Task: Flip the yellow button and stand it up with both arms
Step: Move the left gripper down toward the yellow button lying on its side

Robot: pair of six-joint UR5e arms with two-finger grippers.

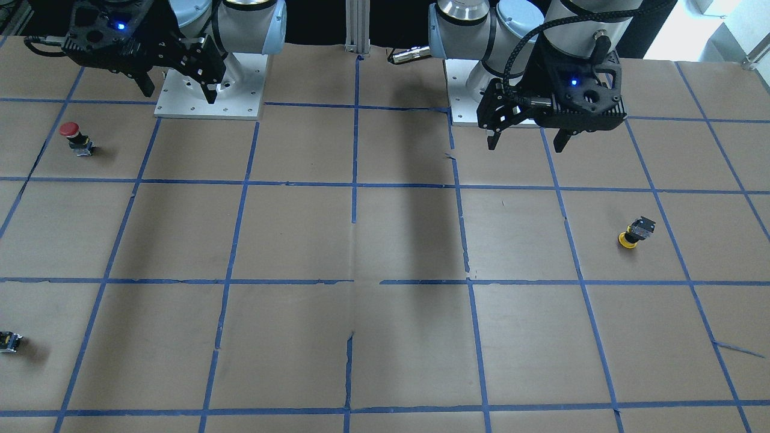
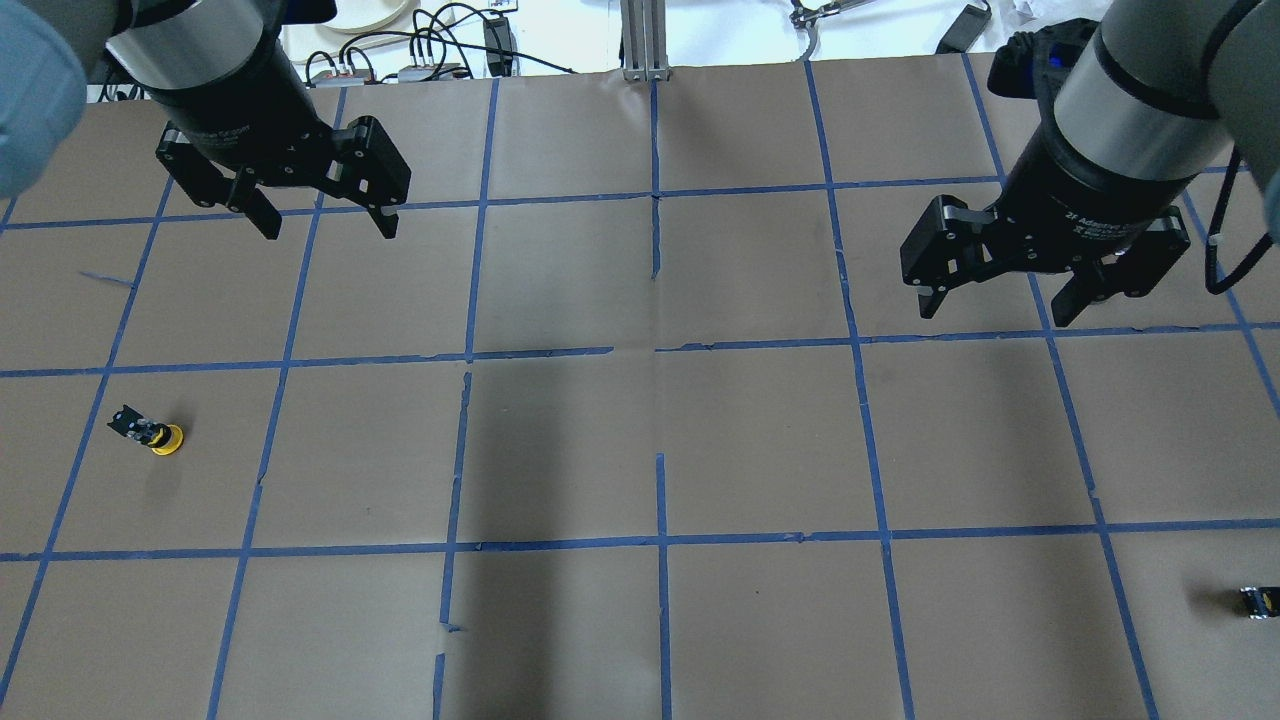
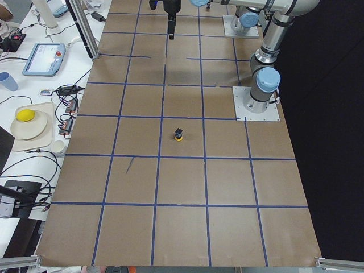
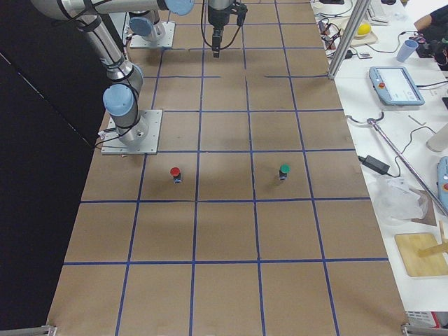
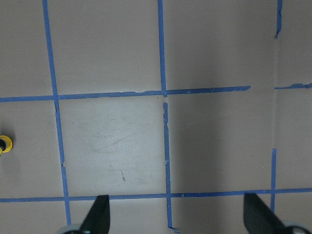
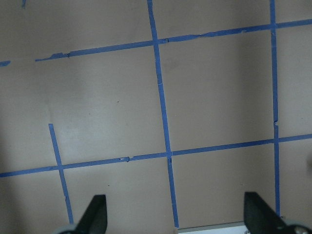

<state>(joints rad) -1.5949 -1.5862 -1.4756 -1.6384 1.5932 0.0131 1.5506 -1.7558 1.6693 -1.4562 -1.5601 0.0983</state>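
Note:
The yellow button (image 1: 634, 233) rests on the brown paper, apparently with its yellow cap down and its grey-black base up. It also shows in the overhead view (image 2: 152, 432), the exterior left view (image 3: 178, 134), and at the left edge of the left wrist view (image 5: 4, 144). My left gripper (image 2: 328, 230) hangs open and empty above the table, well clear of the button; it also shows in the front-facing view (image 1: 527, 146). My right gripper (image 2: 995, 310) is open and empty on the other side, also seen in the front-facing view (image 1: 179, 93).
A red-capped button (image 1: 75, 138) stands near the right arm's base plate (image 1: 240, 90). A green-capped button (image 4: 283, 171) stands farther out. Its cap is cut off by the front view's edge; the red-capped button's dark base (image 2: 1258, 600) shows at the overhead view's right edge. Blue tape grids the paper.

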